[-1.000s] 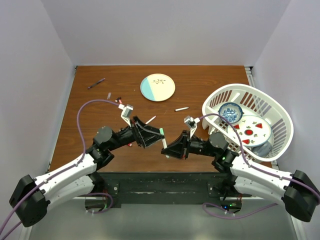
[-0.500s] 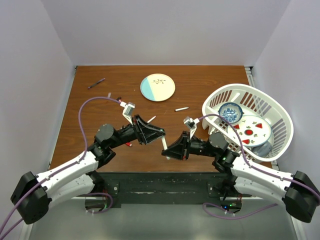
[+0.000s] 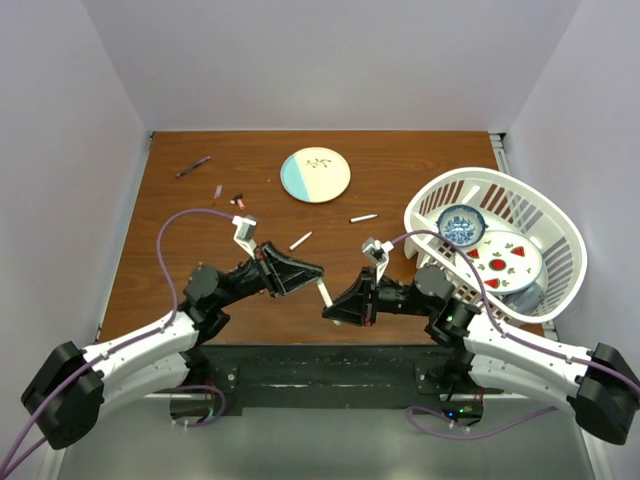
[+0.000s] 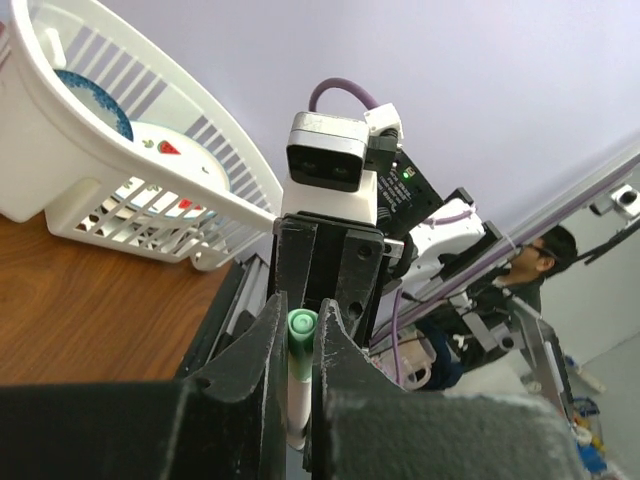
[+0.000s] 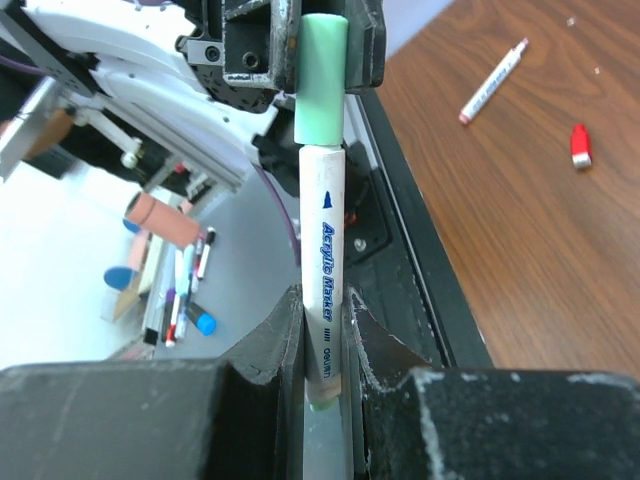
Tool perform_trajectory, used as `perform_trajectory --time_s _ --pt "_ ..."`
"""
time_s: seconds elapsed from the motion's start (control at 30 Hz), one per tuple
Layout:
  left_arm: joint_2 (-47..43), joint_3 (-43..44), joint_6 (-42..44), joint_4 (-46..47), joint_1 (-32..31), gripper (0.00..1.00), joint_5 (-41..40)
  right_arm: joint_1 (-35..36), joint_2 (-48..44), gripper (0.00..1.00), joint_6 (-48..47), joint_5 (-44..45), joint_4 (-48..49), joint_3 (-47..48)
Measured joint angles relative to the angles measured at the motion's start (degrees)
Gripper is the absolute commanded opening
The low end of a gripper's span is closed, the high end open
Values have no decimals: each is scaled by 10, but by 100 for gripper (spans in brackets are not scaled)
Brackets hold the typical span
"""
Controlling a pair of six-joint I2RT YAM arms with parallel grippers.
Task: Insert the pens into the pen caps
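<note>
A white pen marked "Acrylic Marker" stands in my right gripper, which is shut on its lower barrel. Its upper end sits inside a green pen cap. My left gripper is shut on that green cap. From above, the left gripper and right gripper face each other tip to tip over the table's near edge, with the pen between them. Two more white pens, a dark purple pen, a red cap and a pale cap lie on the table.
A round white and pale blue plate lies at the back centre. A white basket holding dishes stands at the right. The left wrist view shows that basket beyond my fingers.
My left gripper has closed on the green cap and swung nearer, in line with the pen. The right gripper keeps its hold on the pen and has barely moved.
</note>
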Motion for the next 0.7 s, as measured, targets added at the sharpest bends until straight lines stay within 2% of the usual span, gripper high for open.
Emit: perform_trajectory --time_s 0.23,0.43,0.7 --pt "-46 -40 -14 26 2 0 -67 3 44 0 -69 4 -151 114" --pt "-38 -77 -32 45 1 0 -102 6 72 0 -123 24 -231 147" --pt "-21 -78 -33 29 0 0 -141 6 98 0 -175 72 -316 190"
